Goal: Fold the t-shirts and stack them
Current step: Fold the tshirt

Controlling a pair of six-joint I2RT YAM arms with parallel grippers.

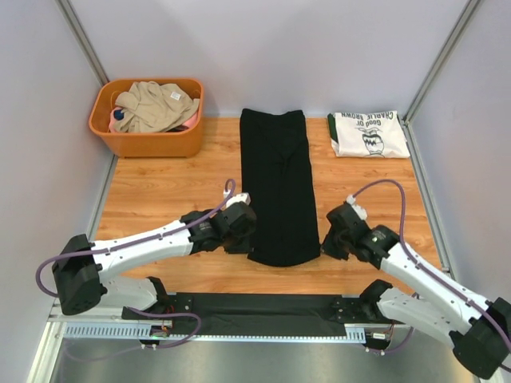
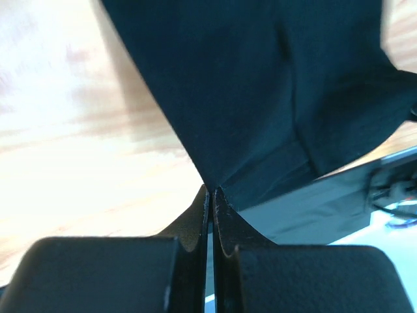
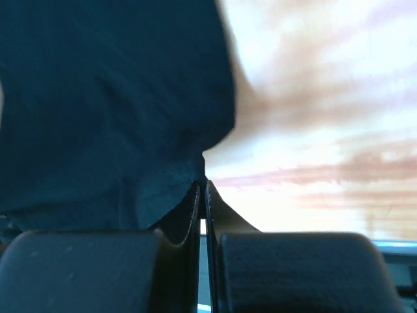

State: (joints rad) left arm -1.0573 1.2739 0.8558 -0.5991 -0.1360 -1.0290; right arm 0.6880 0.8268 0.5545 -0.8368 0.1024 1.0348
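We see the black t-shirt [image 1: 277, 187] folded into a long strip down the middle of the surface [image 1: 168, 191], its near end close to the near edge. Our left tool [image 2: 210, 190] is pinched together on the strip's near left corner, and our right tool [image 3: 201, 186] is pinched on its near right corner. The white t-shirt [image 1: 369, 133] lies folded at the far right corner. An orange basket [image 1: 148, 144] of beige clothes [image 1: 156, 105] sits at the far left corner.
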